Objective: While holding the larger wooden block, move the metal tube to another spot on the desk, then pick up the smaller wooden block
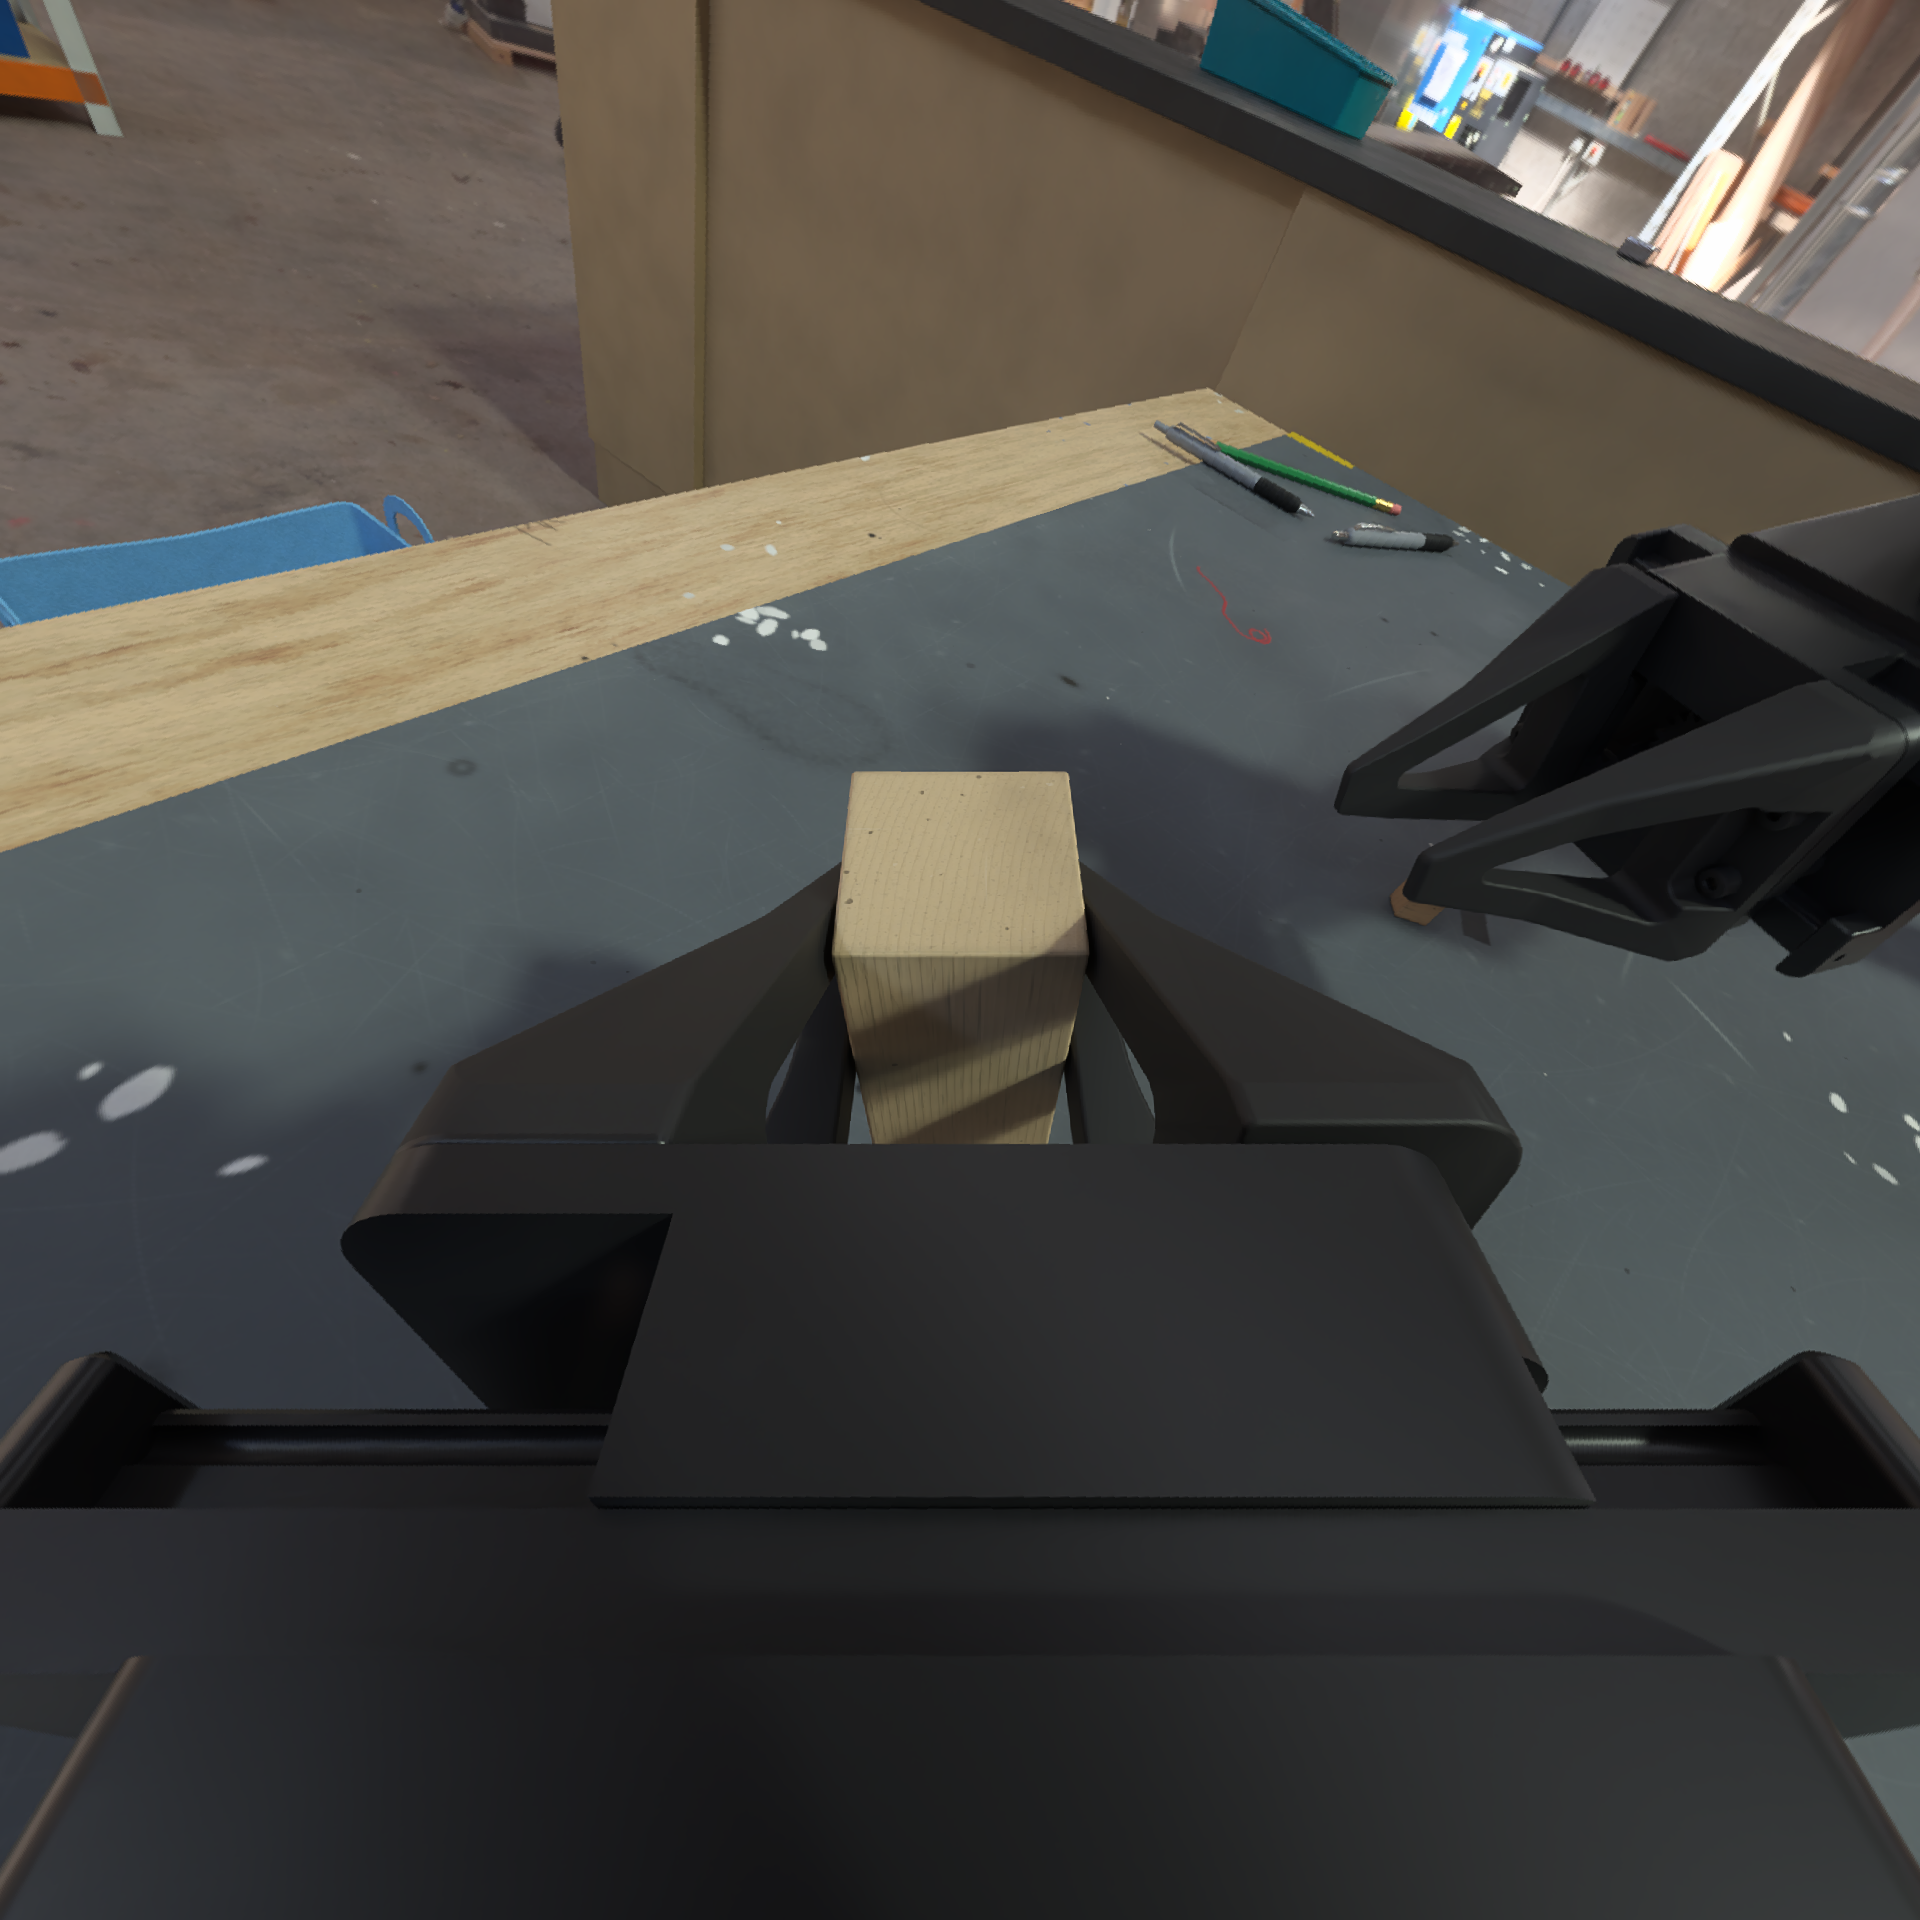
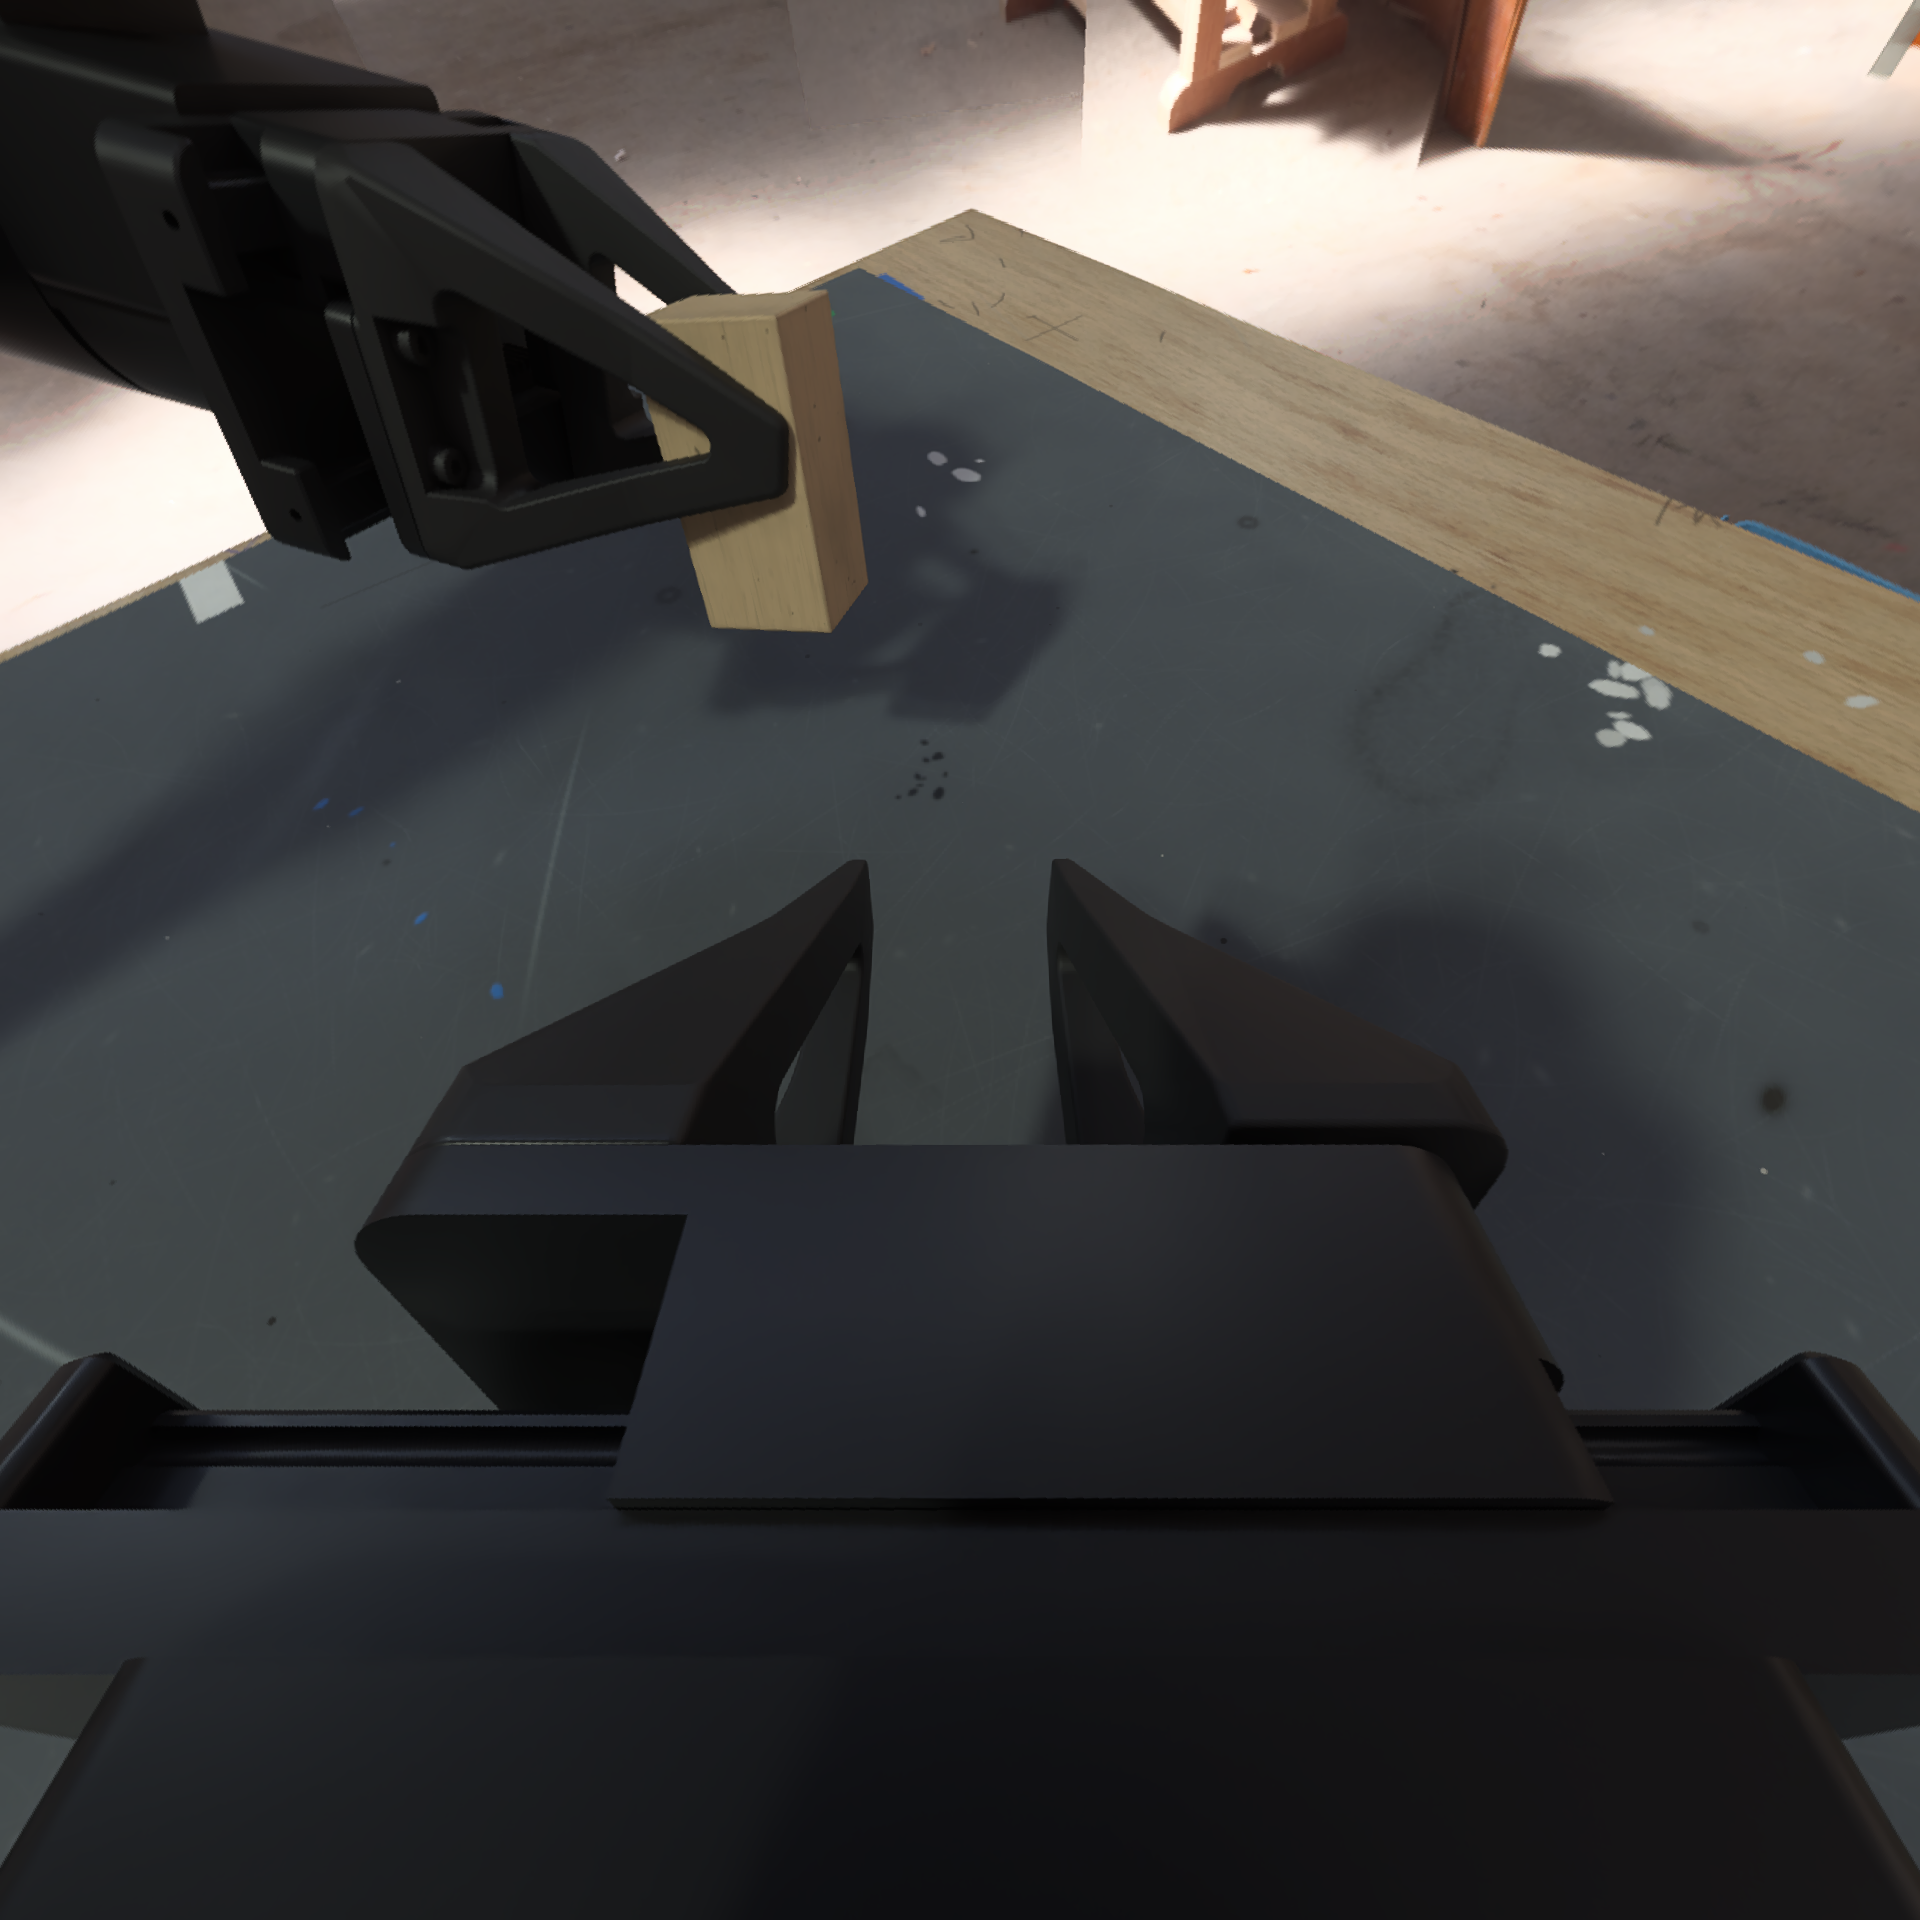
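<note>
My left gripper (image 1: 961, 904) is shut on the larger wooden block (image 1: 961, 935), a pale upright bar held clear above the grey desk mat (image 1: 520, 883). The right wrist view shows this block (image 2: 800, 468) in the left gripper (image 2: 748, 426) at upper left, with its shadow on the mat. My right gripper (image 2: 961, 883) is open and empty, low over bare mat. In the left wrist view the right gripper (image 1: 1380, 840) hangs at the right, above a small tan wooden corner (image 1: 1413, 906), probably the smaller block, mostly hidden. I cannot make out the metal tube.
Pens and a green pencil (image 1: 1278, 478) lie at the mat's far corner. A light wooden border (image 1: 416, 644) edges the desk, with a blue bin (image 1: 208, 561) beyond it. A cardboard wall (image 1: 935, 260) stands behind the desk.
</note>
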